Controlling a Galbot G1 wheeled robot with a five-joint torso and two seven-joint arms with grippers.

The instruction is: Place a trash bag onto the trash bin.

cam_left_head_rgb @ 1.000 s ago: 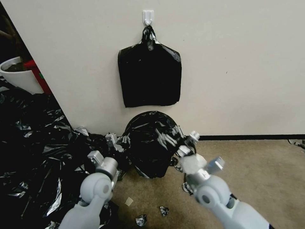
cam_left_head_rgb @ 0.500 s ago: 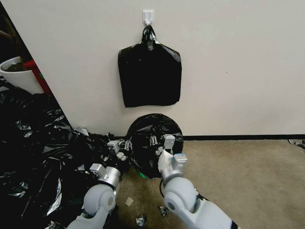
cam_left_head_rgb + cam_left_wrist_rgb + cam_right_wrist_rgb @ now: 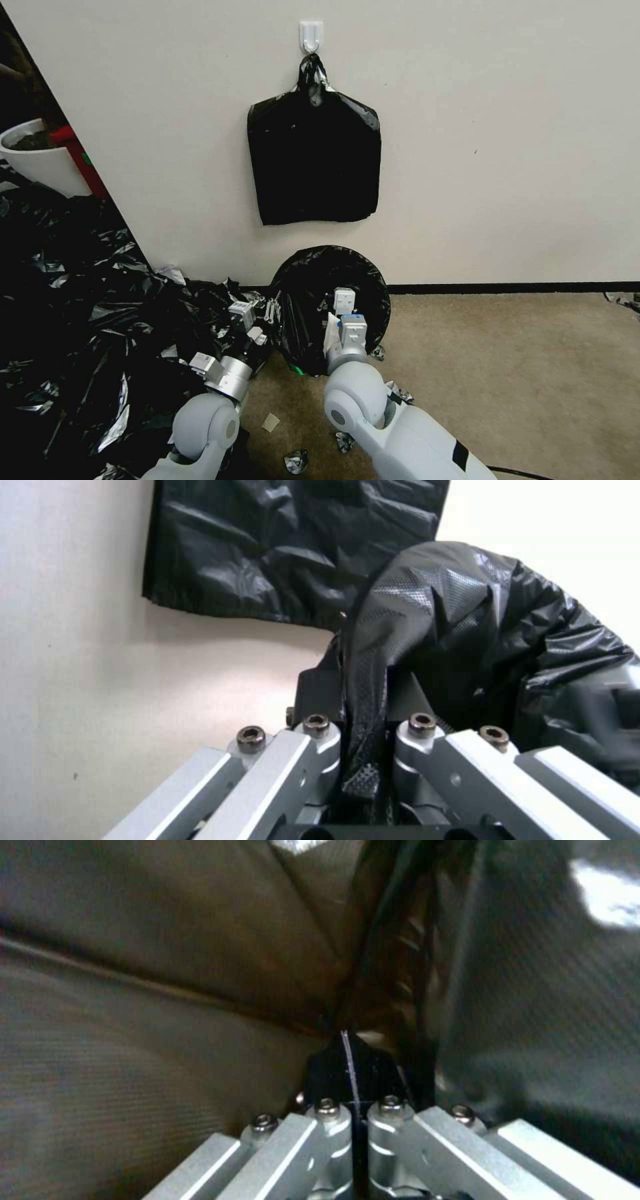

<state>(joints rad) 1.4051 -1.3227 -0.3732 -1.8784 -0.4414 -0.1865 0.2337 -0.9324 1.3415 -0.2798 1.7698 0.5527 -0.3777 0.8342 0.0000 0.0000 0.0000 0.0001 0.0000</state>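
Observation:
The trash bag (image 3: 320,280) is glossy black with its round mouth open, standing against the wall on the carpet. The trash bin is hidden under it. My left gripper (image 3: 272,311) sits at the bag's left edge, shut on a strip of its film. In the left wrist view that strip runs between the fingers (image 3: 363,750) up to the bag (image 3: 480,630). My right gripper (image 3: 333,308) reaches down inside the open bag. In the right wrist view its black fingertips (image 3: 347,1060) are together, with a dark fold of film (image 3: 533,990) around them.
A flat stack of black bags (image 3: 313,157) hangs from a white hook (image 3: 311,35) just above. A big heap of black bags (image 3: 80,313) covers the floor at left, behind it a white planter (image 3: 37,160). Scraps (image 3: 297,460) lie near my arms. Open carpet (image 3: 520,373) lies right.
My right arm has swung left and down, from the bag's right side into its open mouth. The bag has sunk lower and rounder. My left gripper has shifted slightly right and down.

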